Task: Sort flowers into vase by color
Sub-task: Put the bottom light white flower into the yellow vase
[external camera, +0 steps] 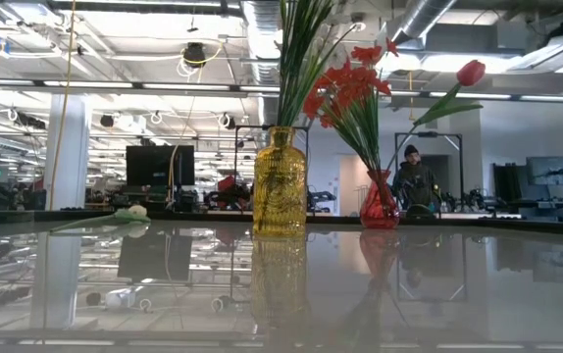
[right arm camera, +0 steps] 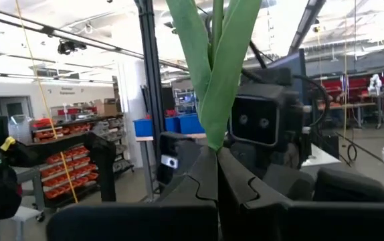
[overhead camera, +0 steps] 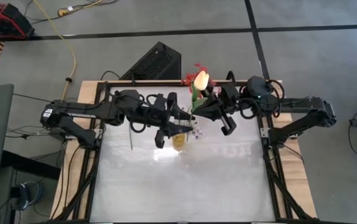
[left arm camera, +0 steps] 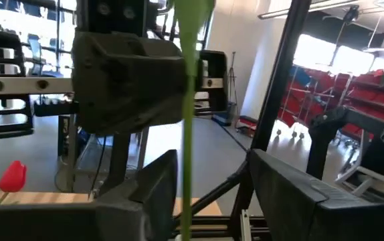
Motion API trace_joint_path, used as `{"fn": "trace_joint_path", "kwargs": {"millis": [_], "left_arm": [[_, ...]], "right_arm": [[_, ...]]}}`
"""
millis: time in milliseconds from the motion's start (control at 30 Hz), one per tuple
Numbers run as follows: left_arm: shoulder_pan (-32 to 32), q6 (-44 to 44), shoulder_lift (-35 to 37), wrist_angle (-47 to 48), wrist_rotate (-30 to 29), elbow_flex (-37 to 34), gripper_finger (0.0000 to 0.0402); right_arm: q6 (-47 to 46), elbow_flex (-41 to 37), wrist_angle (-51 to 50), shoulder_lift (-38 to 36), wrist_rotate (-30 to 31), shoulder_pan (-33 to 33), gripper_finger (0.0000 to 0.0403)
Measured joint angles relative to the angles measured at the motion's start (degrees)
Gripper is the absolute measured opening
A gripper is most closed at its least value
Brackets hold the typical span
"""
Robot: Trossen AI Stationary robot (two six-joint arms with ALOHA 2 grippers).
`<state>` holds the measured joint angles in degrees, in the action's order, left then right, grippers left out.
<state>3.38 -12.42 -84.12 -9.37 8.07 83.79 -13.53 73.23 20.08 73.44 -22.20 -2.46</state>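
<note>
The right gripper [right arm camera: 217,175] has its two fingers pressed together on one green stem, holding a pale peach-yellow tulip [overhead camera: 201,79] upright over the far middle of the table [overhead camera: 185,180]; two long leaves rise straight from the pinch. Facing it from just across, the left gripper [left arm camera: 212,184] stands with its fingers parted, the same stem running up through the gap without clear contact on either finger. Directly beneath the two grippers is one yellow glass vase [external camera: 280,181], with green stems in it whose tops are cut off in the low view. Just beside it on the right arm's side stands one red vase [external camera: 380,201] carrying red clustered blooms [external camera: 348,83] and one red tulip bud [external camera: 471,72]. Farther off on the left arm's side one pale flower [external camera: 129,213] lies flat on the table. A person [external camera: 414,176] stands beyond the table. No writing is legible.
</note>
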Motion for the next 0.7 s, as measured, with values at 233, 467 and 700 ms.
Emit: {"fn": "trace_joint_path", "kwargs": {"millis": [233, 467, 700], "left_arm": [[-1.52, -0.19, 0.0, 0.49, 0.78, 0.0, 0.0075], [-2.09, 3.01, 0.08, 0.47, 0.87, 0.0, 0.0005], [-3.69, 3.42, 3.75, 0.13, 2.6, 0.0, 0.0001]], "right_arm": [[-0.03, 0.0, -0.36, -0.01, -0.02, 0.0, 0.0044], [0.27, 0.0, -0.53, -0.01, -0.04, 0.0, 0.0069], [0.06, 0.02, -1.5, -2.75, -1.49, -0.43, 0.0119]]}}
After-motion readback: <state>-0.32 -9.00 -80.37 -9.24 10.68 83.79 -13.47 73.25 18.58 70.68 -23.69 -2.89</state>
